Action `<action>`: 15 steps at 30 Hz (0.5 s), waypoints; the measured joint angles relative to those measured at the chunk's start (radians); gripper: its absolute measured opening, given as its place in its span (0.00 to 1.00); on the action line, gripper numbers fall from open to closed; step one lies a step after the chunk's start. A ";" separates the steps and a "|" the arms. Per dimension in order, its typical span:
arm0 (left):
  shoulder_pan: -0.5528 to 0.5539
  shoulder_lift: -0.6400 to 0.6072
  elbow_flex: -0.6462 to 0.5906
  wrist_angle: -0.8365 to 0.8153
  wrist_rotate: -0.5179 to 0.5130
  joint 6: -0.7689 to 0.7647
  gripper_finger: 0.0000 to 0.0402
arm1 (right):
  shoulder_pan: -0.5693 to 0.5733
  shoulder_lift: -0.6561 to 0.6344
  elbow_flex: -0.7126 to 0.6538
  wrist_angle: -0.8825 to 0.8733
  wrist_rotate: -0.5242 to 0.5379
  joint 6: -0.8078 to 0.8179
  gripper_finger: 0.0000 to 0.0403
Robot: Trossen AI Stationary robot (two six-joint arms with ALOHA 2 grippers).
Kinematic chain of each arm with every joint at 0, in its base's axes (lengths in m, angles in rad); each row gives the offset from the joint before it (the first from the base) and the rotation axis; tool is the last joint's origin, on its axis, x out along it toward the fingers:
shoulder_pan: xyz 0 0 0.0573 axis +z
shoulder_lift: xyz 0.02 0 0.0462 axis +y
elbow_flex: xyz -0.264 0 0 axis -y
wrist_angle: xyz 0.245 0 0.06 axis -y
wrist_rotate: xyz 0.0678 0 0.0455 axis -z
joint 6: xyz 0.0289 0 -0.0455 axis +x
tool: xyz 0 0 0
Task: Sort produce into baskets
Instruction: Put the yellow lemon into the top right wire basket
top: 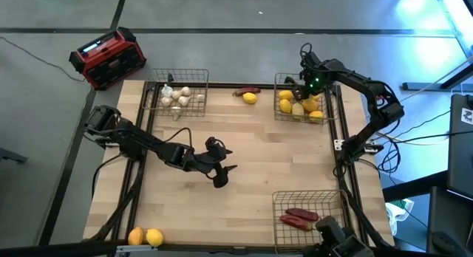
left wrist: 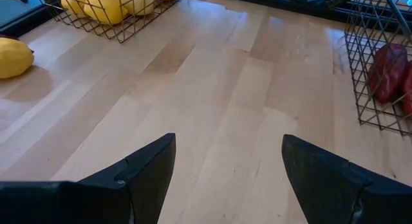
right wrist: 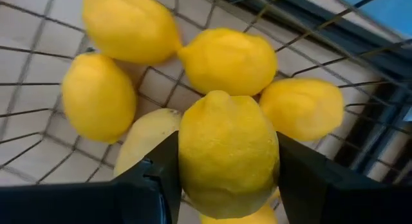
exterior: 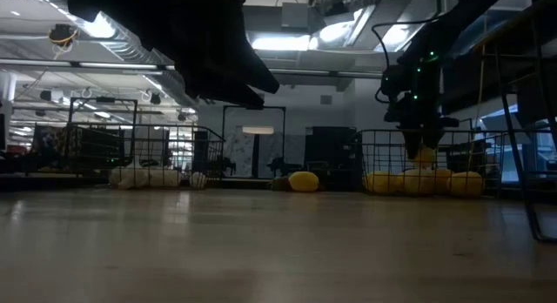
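Observation:
Three wire baskets stand on the wooden table. The far left basket holds whitish bulbs, the far right basket holds several yellow lemons, and the near right basket holds dark red peppers. My right gripper points down over the far right basket, shut on a lemon. My left gripper hangs open over the middle of the table with nothing between its fingers. On the table between the far baskets lie a loose lemon and a red pepper. My right gripper pinches the lemon by its two opposite sides, one finger on each. The fingers come from above, pointing down into the basket. The lemon sits between them just over the lemons lying in the basket.
Two round yellow-orange fruits lie at the table's near left corner. A red and black box stands off the far left corner. The middle of the table is bare wood.

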 joint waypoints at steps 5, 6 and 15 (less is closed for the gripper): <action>0.000 0.000 0.000 0.000 0.000 0.000 0.70 | 0.001 0.000 -0.002 0.003 0.014 0.004 0.53; 0.000 0.000 0.000 0.000 0.000 0.000 0.70 | 0.001 0.000 -0.003 0.003 0.008 0.010 0.55; 0.000 0.000 0.000 -0.003 0.000 -0.005 0.70 | 0.001 -0.001 -0.002 -0.015 0.032 -0.014 0.76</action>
